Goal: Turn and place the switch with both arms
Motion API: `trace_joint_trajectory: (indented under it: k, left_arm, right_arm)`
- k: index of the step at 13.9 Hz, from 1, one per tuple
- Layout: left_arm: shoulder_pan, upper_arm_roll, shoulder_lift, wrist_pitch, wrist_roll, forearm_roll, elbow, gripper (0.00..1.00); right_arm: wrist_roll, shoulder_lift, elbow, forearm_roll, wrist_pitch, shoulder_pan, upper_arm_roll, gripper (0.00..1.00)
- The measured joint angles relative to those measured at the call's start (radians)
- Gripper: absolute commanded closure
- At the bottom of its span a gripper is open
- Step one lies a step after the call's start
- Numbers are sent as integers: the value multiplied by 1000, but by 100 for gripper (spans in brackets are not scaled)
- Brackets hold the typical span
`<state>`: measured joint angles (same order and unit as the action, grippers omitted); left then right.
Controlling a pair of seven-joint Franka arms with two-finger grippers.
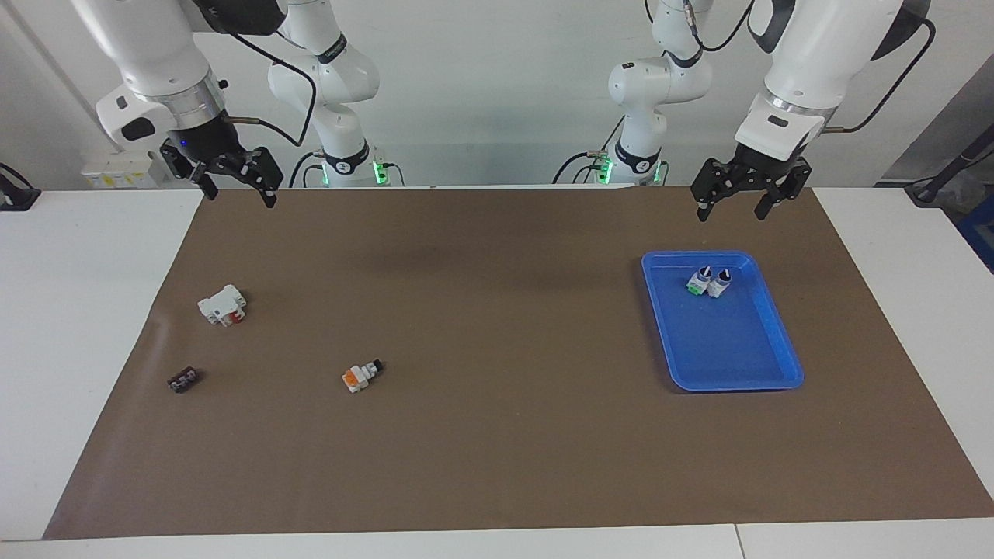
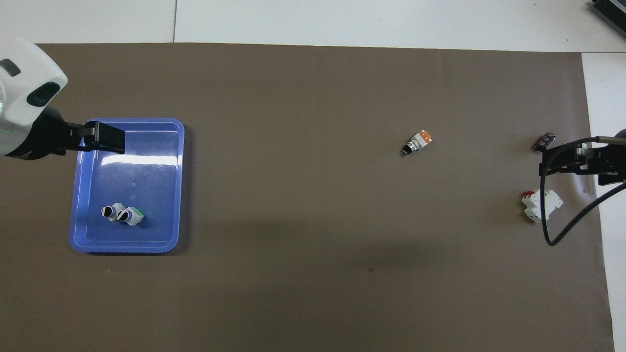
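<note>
resting in the blue tray [image 1: 769,373] at the right of the facing view, the switch [image 1: 696,282] with the green face stands knob up, touching a second white switch [image 1: 720,283] that has no green on it; the pair sits in the upper part of the tray there, the end closer to the robots, and shows in the lower part of the tray [image 2: 83,242] in the overhead view, green switch [image 2: 131,215] beside its twin [image 2: 109,212]

the left gripper [image 1: 732,204] hangs in the air at the upper right of the facing view, over the brown mat [image 1: 497,466] just above the tray's top edge, its fingers spread wide and holding nothing; in the overhead view it [image 2: 100,139] covers the tray's upper left corner

the right gripper [image 1: 233,190] hangs at the upper left of the facing view over the top edge of the mat, fingers also wide apart and empty; in the overhead view it [image 2: 572,161] sits at the right edge of the frame

an orange and white switch with a black tip [image 1: 361,375] lies on its side on the mat, left of centre in the facing view; a white block with red parts [image 1: 222,305] lies further left and higher up, and a small dark part [image 1: 182,380] lies lower left of that, all three well apart from each other and from the tray
</note>
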<state>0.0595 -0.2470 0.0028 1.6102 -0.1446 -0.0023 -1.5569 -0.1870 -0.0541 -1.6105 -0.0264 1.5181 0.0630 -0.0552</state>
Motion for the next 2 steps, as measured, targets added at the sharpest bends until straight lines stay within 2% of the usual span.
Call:
trace_joint_trajectory:
  k: [2]
  left_arm:
    - [0, 0, 0, -6, 0, 0, 0, 0]
  right_arm:
    - [0, 0, 0, 0, 0, 0, 0, 0]
